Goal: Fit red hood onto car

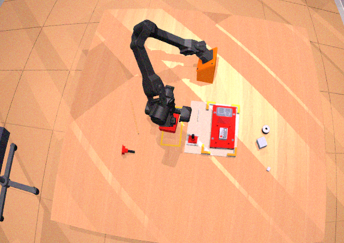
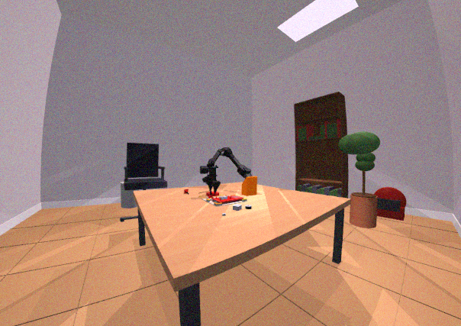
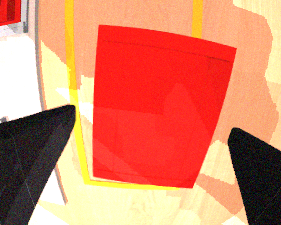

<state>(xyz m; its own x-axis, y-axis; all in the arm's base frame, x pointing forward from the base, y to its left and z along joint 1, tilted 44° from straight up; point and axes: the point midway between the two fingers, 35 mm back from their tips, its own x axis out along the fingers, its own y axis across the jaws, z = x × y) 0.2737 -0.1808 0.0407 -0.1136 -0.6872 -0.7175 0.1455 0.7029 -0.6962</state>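
Note:
The red hood [image 1: 168,129] [image 3: 157,99] lies on the table, turned a little within a yellow outline [image 1: 171,145] [image 3: 70,49]. My gripper [image 2: 213,192] [image 3: 156,124] is open and empty above it, with one finger out to each side of the hood in the wrist view. The top view hides the fingertips under the wrist. The red chassis [image 1: 223,144] [image 2: 233,199] sits between yellow corner brackets on the white jig board [image 1: 199,130] [image 3: 12,74]. The grey engine block [image 1: 223,133] is on its deck, with small dark pegs around it.
A red part with a black peg [image 1: 192,139] stands on the board beside the chassis. A similar part [image 1: 123,149] [image 2: 186,191] lies left. Right of the jig are a ring [image 1: 265,129], a grey block [image 1: 261,142] and a small cube [image 1: 268,169]. An orange wedge [image 1: 205,75] [image 2: 249,185] supports the arm.

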